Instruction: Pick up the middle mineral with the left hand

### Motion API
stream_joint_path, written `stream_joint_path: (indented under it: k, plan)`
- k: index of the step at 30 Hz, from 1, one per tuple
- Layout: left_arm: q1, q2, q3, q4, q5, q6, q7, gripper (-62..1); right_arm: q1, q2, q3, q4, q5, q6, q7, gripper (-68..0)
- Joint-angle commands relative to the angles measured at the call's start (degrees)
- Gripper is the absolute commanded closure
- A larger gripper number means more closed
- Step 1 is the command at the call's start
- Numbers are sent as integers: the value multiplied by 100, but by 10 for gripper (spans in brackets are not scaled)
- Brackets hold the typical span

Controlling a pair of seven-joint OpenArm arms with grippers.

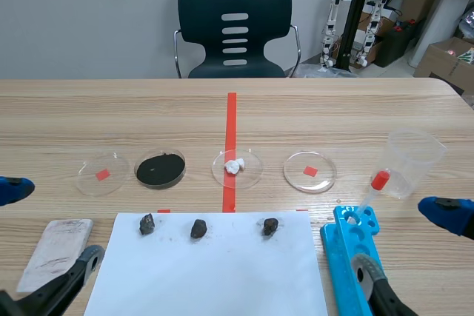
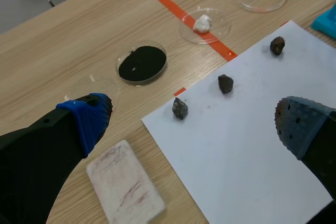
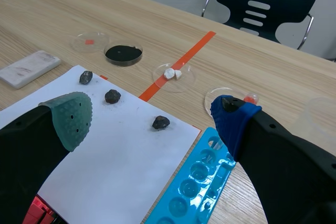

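Three dark minerals lie in a row on a white paper sheet: the left one, the middle one and the right one. My left gripper hangs open at the sheet's left edge, short of all three. In the left wrist view the middle mineral lies ahead of the open gripper, between the left mineral and the right mineral. My right gripper is open over the table's right side, with nothing in it. The right wrist view shows the right mineral ahead of that gripper.
Behind the sheet stand four petri dishes: an empty one, one with black powder, one with white chunks and another empty one. A white plate lies left. A blue well tray, a red-bulbed pipette and a clear cup are right.
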Motion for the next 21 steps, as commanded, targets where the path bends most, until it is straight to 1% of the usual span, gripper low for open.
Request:
stream_joint_path:
  k: [1, 3, 5, 7, 10, 13, 15, 16, 18, 19, 20, 21]
  plan:
    - [-181, 11, 92, 98, -396, 11, 442, -623, 52, -2, 66, 33, 22, -20, 107, -475]
    - [-431, 11, 197, 98, -975, -39, 1187, -623, 52, -2, 66, 33, 24, -20, 109, -475]
    - [-748, 13, 367, 98, -1290, -33, 1786, -623, 52, -2, 66, 33, 24, -20, 109, -475]
    - [-1036, 13, 544, 98, -1515, -33, 2221, -623, 52, -2, 66, 33, 24, -20, 109, -475]
    - [-1547, 11, 883, 98, -1937, 160, 2953, -623, 52, -2, 66, 33, 24, -20, 109, -475]
    - [-2081, 11, 1298, 98, -2391, 791, 3713, -623, 52, -2, 66, 33, 24, -20, 109, -475]
    - [-2411, 11, 1606, 98, -2549, 1215, 4026, -623, 52, -2, 66, 33, 24, -20, 109, -475]
    - [-2566, 11, 1770, 98, -2592, 1458, 4155, -623, 52, -2, 66, 33, 24, -20, 109, -475]
    - [-2909, -13, 2149, 98, -2662, 2124, 4470, -623, 52, -2, 66, 33, 24, -20, 109, -475]
    - [-3091, -37, 2358, 94, -2673, 2511, 4634, -623, 52, -2, 66, 33, 24, -20, 109, -475]
    - [-3274, -39, 2559, 79, -2671, 2815, 4809, -623, 52, -2, 66, 33, 24, -20, 109, -475]
    - [-3440, -37, 2728, 52, -2669, 3038, 4937, -623, 52, -2, 66, 33, 24, -20, 109, -475]
